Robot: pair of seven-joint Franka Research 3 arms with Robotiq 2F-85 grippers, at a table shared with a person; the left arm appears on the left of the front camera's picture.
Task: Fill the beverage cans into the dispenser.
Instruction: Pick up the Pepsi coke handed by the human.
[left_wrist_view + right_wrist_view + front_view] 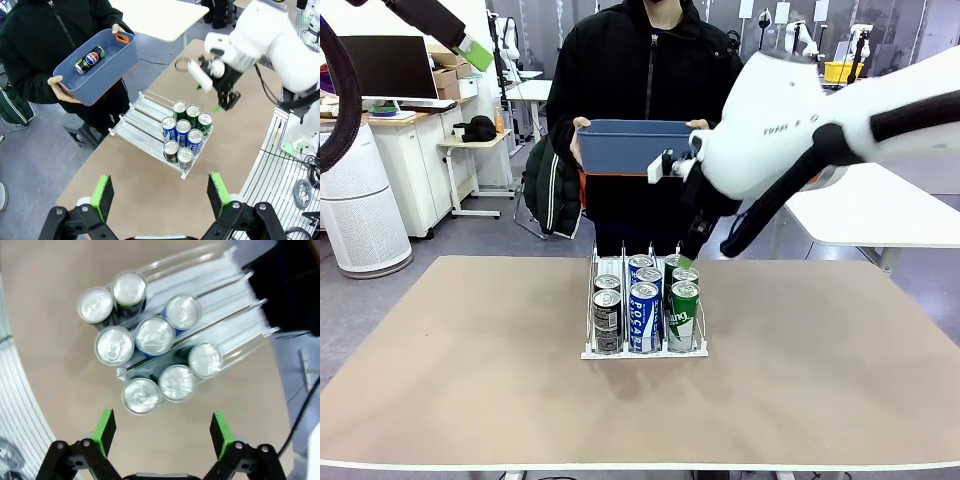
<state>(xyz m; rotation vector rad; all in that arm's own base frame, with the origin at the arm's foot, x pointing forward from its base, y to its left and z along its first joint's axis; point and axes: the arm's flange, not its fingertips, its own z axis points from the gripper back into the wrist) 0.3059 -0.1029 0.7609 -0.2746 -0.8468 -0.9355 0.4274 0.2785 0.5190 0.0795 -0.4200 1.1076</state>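
We are hovering our right gripper [162, 424], fingers spread wide and empty, over slim silver-topped beverage cans [155, 335] in the white wire dispenser [210, 285]; left gripper [160, 195] gaping empty.

Silver metal tops gleam on the beverage cans [154, 335], their printed sides glossy in dark grey, blue and green. The dispenser [137, 125] is white wire and pale, shiny plastic. Beneath it, the table top [470, 340] is smooth, matt and tan. The person's black jacket [620, 70] is dull cloth. The blue tub [107, 70] is matt plastic with an orange handle — a glossy can [90, 59] inside. The right arm [780, 110] wears a smooth, glossy white shell — the left gripper [160, 196] has matt green pads [103, 196] on black fingers.
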